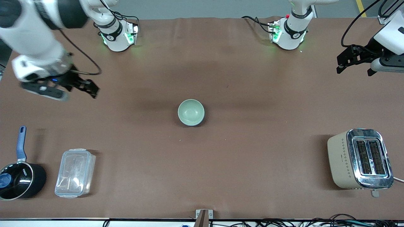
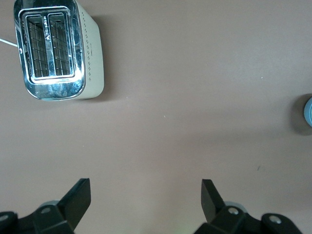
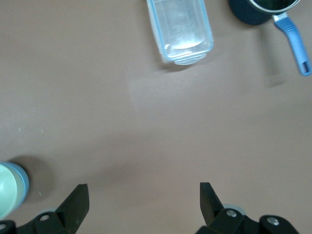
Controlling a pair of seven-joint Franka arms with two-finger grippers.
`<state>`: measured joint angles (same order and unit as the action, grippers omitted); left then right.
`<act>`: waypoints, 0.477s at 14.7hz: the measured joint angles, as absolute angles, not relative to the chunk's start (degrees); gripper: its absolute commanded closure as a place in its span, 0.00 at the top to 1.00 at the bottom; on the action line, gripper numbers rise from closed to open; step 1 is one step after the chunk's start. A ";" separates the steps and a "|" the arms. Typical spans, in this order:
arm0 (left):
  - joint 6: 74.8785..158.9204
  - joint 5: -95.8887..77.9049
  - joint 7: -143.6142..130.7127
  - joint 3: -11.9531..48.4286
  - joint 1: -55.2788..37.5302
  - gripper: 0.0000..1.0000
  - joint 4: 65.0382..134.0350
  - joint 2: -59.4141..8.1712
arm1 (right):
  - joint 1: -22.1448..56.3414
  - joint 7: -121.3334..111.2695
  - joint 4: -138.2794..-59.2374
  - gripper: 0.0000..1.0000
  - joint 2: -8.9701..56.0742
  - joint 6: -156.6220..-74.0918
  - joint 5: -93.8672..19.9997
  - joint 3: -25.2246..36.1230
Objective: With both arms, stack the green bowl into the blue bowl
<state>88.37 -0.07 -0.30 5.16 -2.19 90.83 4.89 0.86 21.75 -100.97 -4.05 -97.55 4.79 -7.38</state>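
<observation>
The pale green bowl [image 1: 190, 111] sits inside the blue bowl [image 1: 193, 125] at the middle of the table; only a thin blue edge shows round it. The stacked pair also shows at the edge of the right wrist view, green [image 3: 7, 196] inside blue [image 3: 23, 178], and as a blue sliver [image 2: 309, 111] in the left wrist view. My right gripper [image 1: 93, 89] is open and empty, up over bare table toward the right arm's end. My left gripper [image 1: 353, 70] is open and empty, up over the left arm's end. Both grippers are far from the bowls. Their open jaws show in the wrist views [image 2: 146, 187] [image 3: 144, 190].
A cream and chrome toaster [image 1: 359, 159] [image 2: 56, 48] stands near the front camera at the left arm's end. A clear plastic container [image 1: 74, 172] [image 3: 179, 29] and a black saucepan with a blue handle [image 1: 19, 179] [image 3: 265, 9] stand near the front camera at the right arm's end.
</observation>
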 measured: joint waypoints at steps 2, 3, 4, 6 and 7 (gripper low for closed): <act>88.41 -0.07 -0.30 5.13 -2.17 1.00 90.82 4.90 | 0.72 12.61 -96.80 1.00 -3.97 -92.79 3.21 -1.98; 88.43 -0.07 -0.30 5.13 -2.17 1.00 90.82 4.90 | 0.68 8.83 -94.68 1.00 -3.90 -90.71 2.79 0.09; 88.46 -0.07 -0.30 5.14 -2.17 1.00 90.82 4.90 | 0.66 6.35 -92.53 1.00 -3.84 -89.16 2.54 1.47; 88.50 -0.07 -0.24 5.14 -2.17 1.00 90.81 4.90 | 0.68 4.52 -88.07 1.00 -3.68 -87.09 2.38 2.36; 88.52 -0.07 -0.17 5.14 -2.17 1.00 90.80 4.90 | 0.77 4.37 -85.63 1.00 -3.33 -85.28 2.34 2.31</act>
